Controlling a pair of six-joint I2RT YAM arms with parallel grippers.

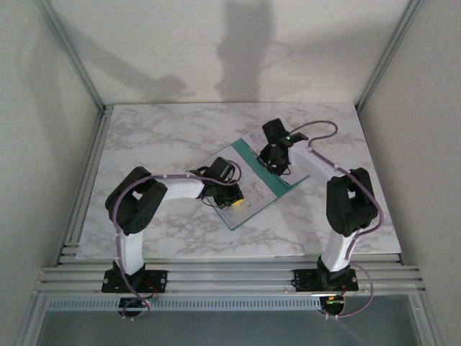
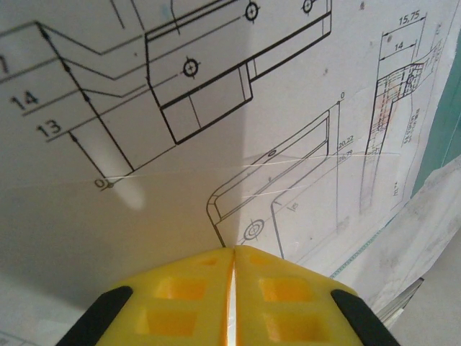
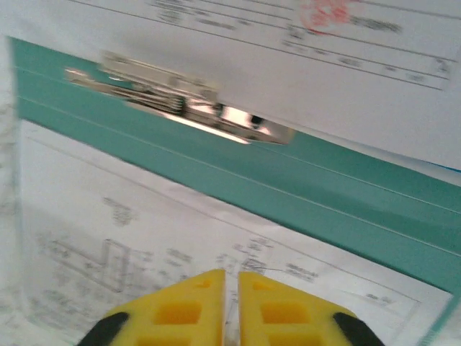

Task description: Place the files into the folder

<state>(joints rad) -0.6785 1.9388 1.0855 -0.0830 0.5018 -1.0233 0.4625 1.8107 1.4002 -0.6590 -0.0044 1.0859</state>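
Observation:
The teal folder lies open in the middle of the table, with white files printed with drawings lying on it. My left gripper is down on the near sheet. In the left wrist view its yellow fingers are nearly shut, tips against a file of line drawings, and a sliver of folder shows at the right. My right gripper hovers over the folder's far part. Its fingers stand slightly parted above a file, nothing between them. Beyond it runs the folder's spine with a metal clip and another file.
The marble tabletop has free room left of and behind the folder. Aluminium frame rails run along the near edge and up both sides. Walls close in the back and sides.

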